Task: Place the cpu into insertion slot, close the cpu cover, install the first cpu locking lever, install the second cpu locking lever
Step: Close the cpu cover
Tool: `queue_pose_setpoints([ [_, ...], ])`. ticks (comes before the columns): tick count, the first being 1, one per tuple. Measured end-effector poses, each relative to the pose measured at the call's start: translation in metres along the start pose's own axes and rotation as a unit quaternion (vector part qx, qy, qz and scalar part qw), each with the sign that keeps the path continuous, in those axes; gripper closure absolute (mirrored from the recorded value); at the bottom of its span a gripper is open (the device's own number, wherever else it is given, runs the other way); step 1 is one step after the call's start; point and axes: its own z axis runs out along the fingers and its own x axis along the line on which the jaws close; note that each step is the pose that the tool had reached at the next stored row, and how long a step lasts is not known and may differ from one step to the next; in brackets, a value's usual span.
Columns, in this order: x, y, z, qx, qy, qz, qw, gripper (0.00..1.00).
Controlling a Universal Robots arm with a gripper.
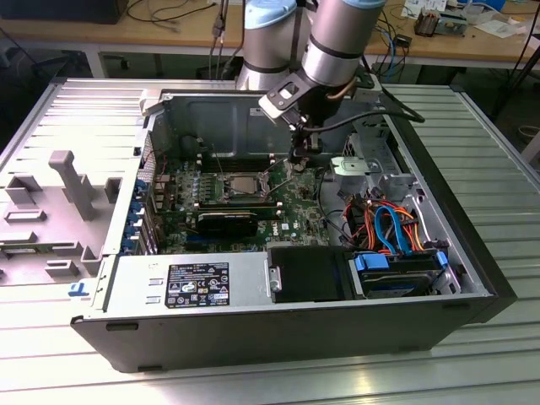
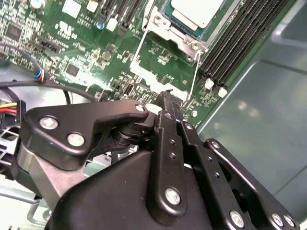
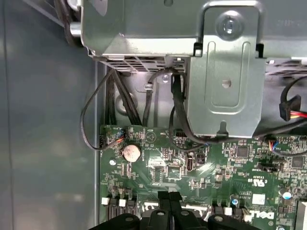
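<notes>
The claw is hovering closed, gripping nothing, near the insertion slot; the cpu is lying in that slot. Judged risk: the closed tips are sitting beside a thin wire lever; slipping off it could gouge the board.

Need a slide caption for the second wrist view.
Gripper, jaws together, low over the green motherboard, near the cpu sitting in the insertion slot.
</notes>
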Motion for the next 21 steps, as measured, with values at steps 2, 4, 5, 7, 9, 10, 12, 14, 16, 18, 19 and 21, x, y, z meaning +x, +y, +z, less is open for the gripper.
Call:
queue_pose_setpoints([
  [2,-0.0003,0.0042,0.0003,0.0029,-0.0013,-0.01,0.9999,0.89],
  [4,-0.0005,0.0078,0.0012,0.0049,-0.0022,-0.019,0.9998,0.89],
  [5,-0.0007,0.0092,0.0017,0.0059,-0.0027,-0.023,0.9997,0.89],
  [7,-0.001,0.0117,0.0037,0.0082,-0.0039,-0.032,0.9994,0.89],
  [9,-0.0013,0.0126,0.0076,0.0102,-0.0042,-0.036,0.9993,0.89],
  [10,-0.0014,0.0128,0.0092,0.0107,-0.0041,-0.036,0.9993,0.89],
  [12,-0.0018,0.0135,0.0142,0.0116,-0.0039,-0.037,0.9992,0.89],
  [14,-0.002,0.013,0.0151,0.0116,-0.0032,-0.038,0.9992,0.89],
  [16,-0.0026,0.01,0.0156,0.0114,-0.0016,-0.038,0.9992,0.89],
  [18,-0.0032,0.0079,0.0159,0.0114,-0.0015,-0.038,0.9992,0.89],
  [19,-0.0035,0.0059,0.016,0.0113,-0.0016,-0.038,0.9992,0.89],
  [21,-0.004,0.0015,0.0165,0.0111,-0.0011,-0.038,0.9992,0.89],
])
